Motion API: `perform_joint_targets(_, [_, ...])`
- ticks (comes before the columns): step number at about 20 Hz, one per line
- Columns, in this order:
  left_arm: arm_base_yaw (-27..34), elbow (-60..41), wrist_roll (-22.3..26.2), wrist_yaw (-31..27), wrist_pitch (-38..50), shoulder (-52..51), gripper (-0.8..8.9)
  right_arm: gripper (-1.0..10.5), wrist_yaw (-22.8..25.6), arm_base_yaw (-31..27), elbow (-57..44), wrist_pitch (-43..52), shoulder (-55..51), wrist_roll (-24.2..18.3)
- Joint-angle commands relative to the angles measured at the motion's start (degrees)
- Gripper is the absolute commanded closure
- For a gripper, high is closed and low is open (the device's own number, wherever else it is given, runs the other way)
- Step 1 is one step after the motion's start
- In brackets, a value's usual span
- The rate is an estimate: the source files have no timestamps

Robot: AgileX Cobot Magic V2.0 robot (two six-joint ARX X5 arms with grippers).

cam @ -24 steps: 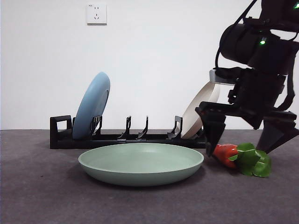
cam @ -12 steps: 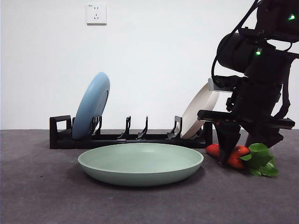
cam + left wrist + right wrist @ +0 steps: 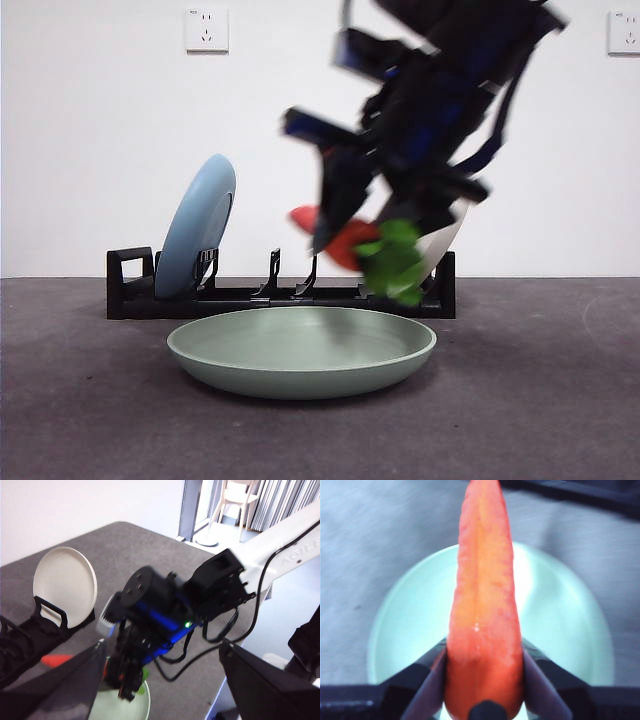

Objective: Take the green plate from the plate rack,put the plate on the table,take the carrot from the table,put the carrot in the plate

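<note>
One stubby orange-red carrot (image 3: 484, 625), green-leaved.

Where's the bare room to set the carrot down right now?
The green plate is bare inside, right below the carrot held in the right gripper. The table is bare beside the plate too. Behind it, the plate rack crowds things.
</note>
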Motion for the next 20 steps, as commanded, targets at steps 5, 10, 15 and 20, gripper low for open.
perform_joint_targets(5, [-0.1,-0.2,-0.3,0.1,-0.2,-0.2,4.36,9.6,0.1,1.9,-0.4,2.2,8.7,2.7])
perform_joint_targets(10, [-0.1,-0.2,-0.3,0.0,-0.9,-0.2,4.36,8.9,0.0,2.7,-0.4,2.2,10.3,2.7])
perform_joint_targets(15, [-0.1,-0.2,-0.3,-0.1,-2.4,-0.2,4.36,3.5,-0.1,3.0,-0.4,1.9,10.1,3.3])
perform_joint_targets(20, [-0.1,-0.2,-0.3,-0.1,-2.4,-0.2,4.36,3.5,0.0,3.0,0.5,-1.1,3.4,3.3])
